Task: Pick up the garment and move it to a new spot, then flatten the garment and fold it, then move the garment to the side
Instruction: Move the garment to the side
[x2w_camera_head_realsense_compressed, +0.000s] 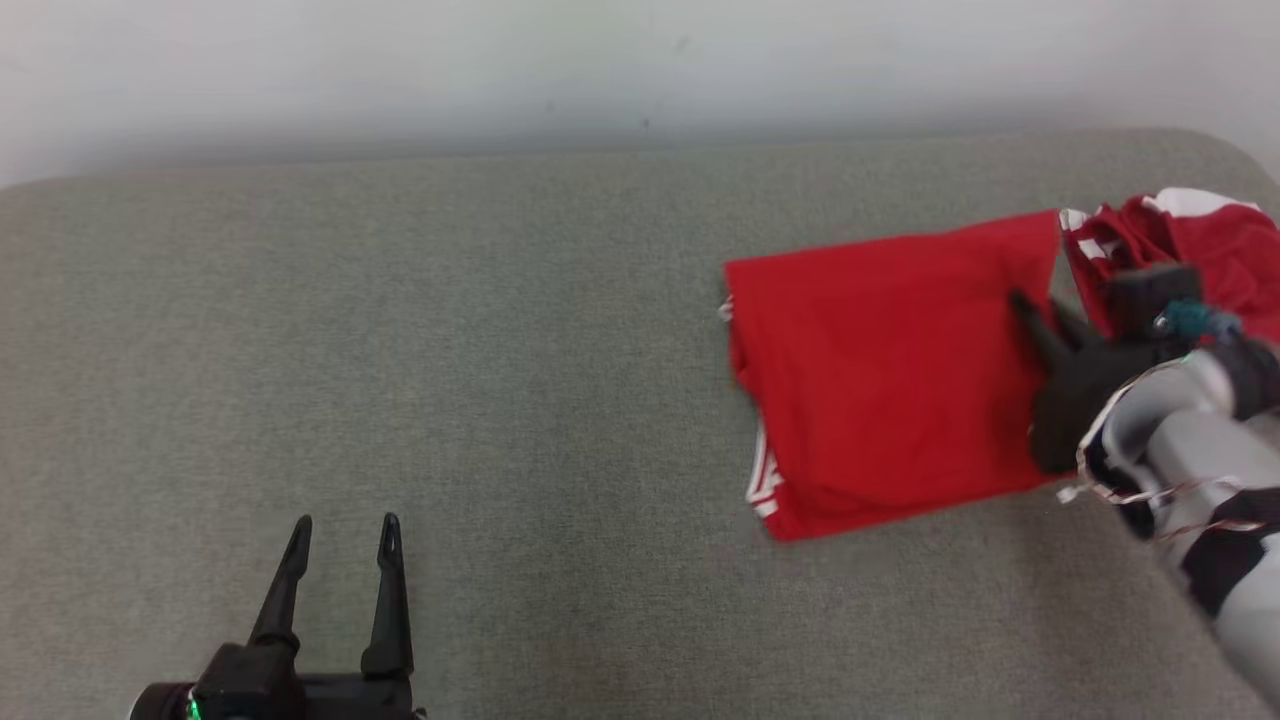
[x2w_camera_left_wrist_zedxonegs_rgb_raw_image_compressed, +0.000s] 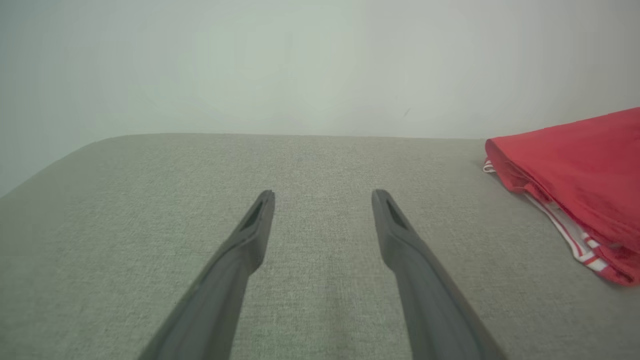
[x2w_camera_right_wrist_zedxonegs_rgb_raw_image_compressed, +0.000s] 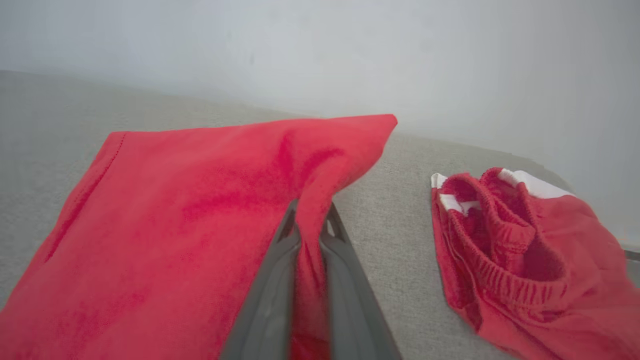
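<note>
On grey woven upholstery (x2w_camera_head_realsense_compressed: 450, 380), my right gripper (x2w_camera_right_wrist_zedxonegs_rgb_raw_image_compressed: 312, 210) pinches the folded red cloth garment (x2w_camera_head_realsense_compressed: 890, 380) by its right-of-frame edge, limp I reckon; left gripper (x2w_camera_head_realsense_compressed: 345, 530) spread.

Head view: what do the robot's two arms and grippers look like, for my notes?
Left gripper: two long, dark, tapering jaws on a black base with a small green light. Right gripper: the same dark jaws on a bulky black housing, a teal fitting behind it. Its forearm is pale grey and rounded, with black bands and a thin cable looped around it.
</note>
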